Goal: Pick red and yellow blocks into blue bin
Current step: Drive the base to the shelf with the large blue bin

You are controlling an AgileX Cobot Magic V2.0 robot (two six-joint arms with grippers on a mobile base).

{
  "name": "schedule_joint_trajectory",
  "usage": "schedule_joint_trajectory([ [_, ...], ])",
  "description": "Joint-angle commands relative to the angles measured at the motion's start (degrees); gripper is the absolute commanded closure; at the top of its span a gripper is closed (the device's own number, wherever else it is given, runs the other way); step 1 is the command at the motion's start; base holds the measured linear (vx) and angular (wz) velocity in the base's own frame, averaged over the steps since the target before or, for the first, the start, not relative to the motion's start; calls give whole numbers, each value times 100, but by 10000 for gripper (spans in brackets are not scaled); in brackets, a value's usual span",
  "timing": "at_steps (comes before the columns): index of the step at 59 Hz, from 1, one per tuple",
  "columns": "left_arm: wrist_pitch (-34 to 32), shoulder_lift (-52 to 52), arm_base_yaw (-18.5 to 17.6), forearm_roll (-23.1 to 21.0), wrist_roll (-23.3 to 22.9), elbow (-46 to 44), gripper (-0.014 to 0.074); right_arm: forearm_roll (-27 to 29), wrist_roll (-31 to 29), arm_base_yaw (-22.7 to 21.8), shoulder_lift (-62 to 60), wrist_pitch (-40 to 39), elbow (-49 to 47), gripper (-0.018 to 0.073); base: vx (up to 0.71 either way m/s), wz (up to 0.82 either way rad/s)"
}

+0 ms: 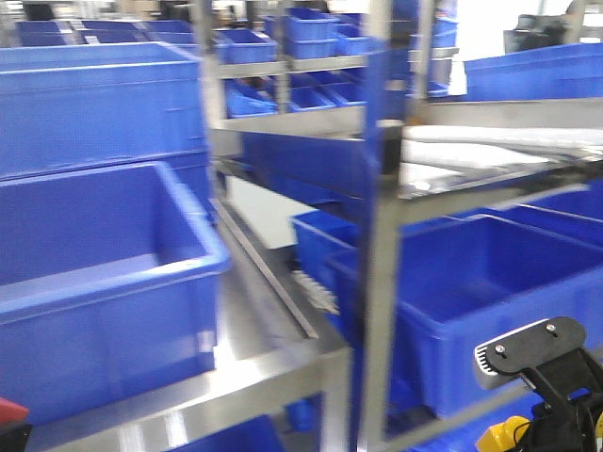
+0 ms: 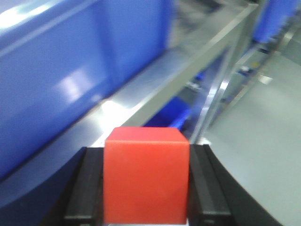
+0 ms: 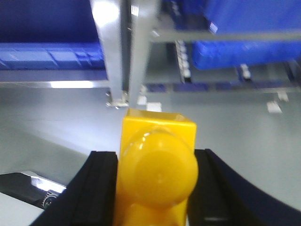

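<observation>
Though blur hides details, my left pincer (image 2: 146, 188) squeezes the red cube (image 2: 146, 169) and my right pincer (image 3: 155, 188) squeezes the yellow brick (image 3: 157, 165), bottoms cut off. I see the blue bin (image 2: 56, 84) up-left of the left pincer, open floor (image 2: 263, 141) on that pincer's right.

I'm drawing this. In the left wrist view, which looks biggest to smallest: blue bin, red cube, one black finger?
1. Blue bin
2. Red cube (close to the camera, so it looks big)
3. Finger

The cube (image 2: 146, 176) is plain red, the studded brick (image 3: 157, 169) plain yellow. Both pairs of jaws are black. The crates (image 1: 94, 311) are blue, the rack (image 1: 377, 282) silver-grey.
</observation>
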Motion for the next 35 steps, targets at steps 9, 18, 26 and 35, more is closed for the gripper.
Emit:
schedule_joint_trajectory([
  [9,-384,-37,-10,-97,-43,-152,272,-101,-27,-14,-124,-272,-175,332,9,56],
  [18,-384,-37,-10,-97,-43,-152,272,-101,-27,-14,-124,-272,-175,332,7,53],
  [26,-384,-37,-10,-97,-43,-152,272,-101,-27,-14,-124,-272,-175,332,5,48],
  [35,-384,-37,-10,-97,-43,-152,272,-101,-27,-14,-124,-272,-175,332,4,41],
])
